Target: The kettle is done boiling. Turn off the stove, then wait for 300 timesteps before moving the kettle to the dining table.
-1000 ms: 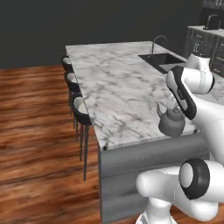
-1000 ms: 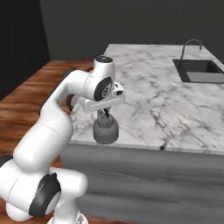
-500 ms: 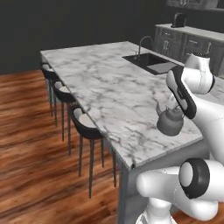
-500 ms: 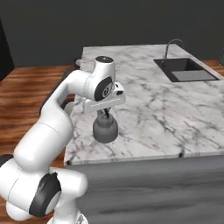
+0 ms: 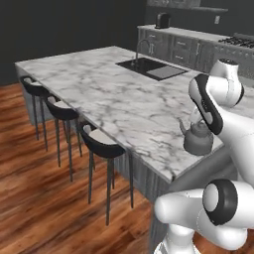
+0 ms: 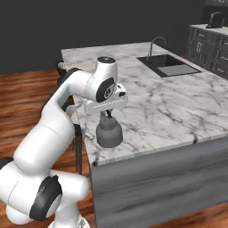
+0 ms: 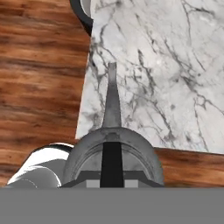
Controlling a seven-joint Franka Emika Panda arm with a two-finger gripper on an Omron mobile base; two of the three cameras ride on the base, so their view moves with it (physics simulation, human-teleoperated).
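Overhead-lit marble dining table (image 5: 109, 99), wooden floor (image 5: 30, 198)

base views: behind arm, left and right, sharing dining table (image 5: 114, 99) | hand view: close, downward

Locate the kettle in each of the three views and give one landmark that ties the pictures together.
Left base view: the kettle hangs from the gripper right of centre, at the marble table's near corner, beside the white arm.
Right base view: left of centre, hanging under the end effector by the table's near edge.
Hand view: bottom centre, seen from above, spout pointing up the picture.
Shared landmark: the marble table's corner with wood floor beyond.
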